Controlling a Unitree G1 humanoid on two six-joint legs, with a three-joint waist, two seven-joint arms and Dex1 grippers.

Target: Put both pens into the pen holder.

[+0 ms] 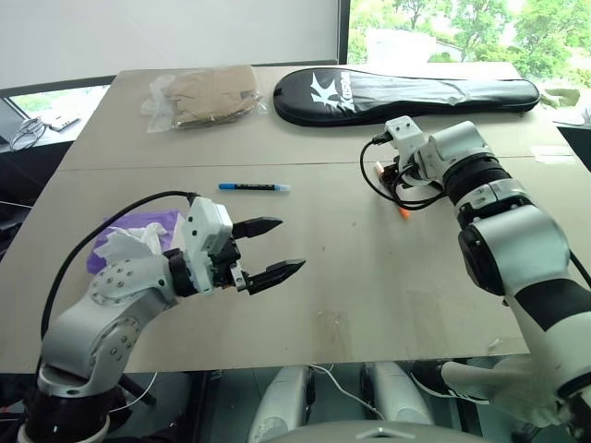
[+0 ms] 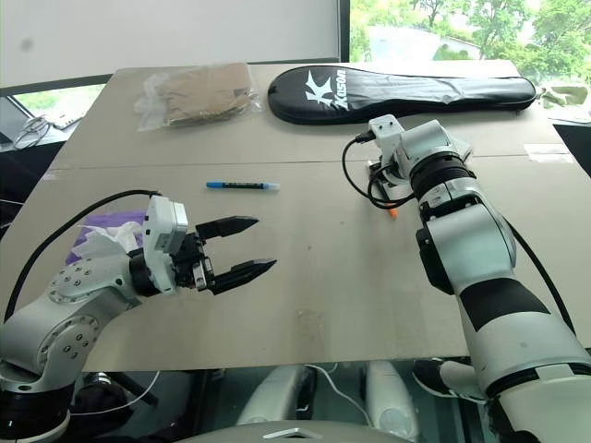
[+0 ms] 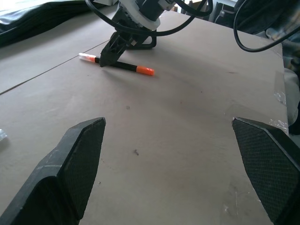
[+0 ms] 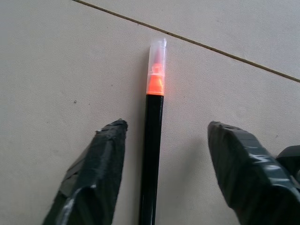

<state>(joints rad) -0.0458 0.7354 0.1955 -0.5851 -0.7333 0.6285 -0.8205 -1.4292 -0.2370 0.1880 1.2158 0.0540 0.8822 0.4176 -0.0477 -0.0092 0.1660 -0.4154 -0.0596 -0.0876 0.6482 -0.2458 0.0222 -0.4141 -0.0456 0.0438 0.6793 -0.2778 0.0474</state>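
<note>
Orange-ended pen point(image 4: 153, 136) between right tool point(image 4: 164, 171) fingers, unclamped.

Setting appeared to be an office or lab room. A large beige table point(image 1: 305, 277), made of two tops joined at a seam, stood by a window point(image 1: 462, 28) with trees outside. A white wall panel point(image 1: 166, 37) stood behind it, and loose cables point(image 1: 28, 129) lay on a side desk.

Black pen point(image 4: 152, 154), orange ends
</note>
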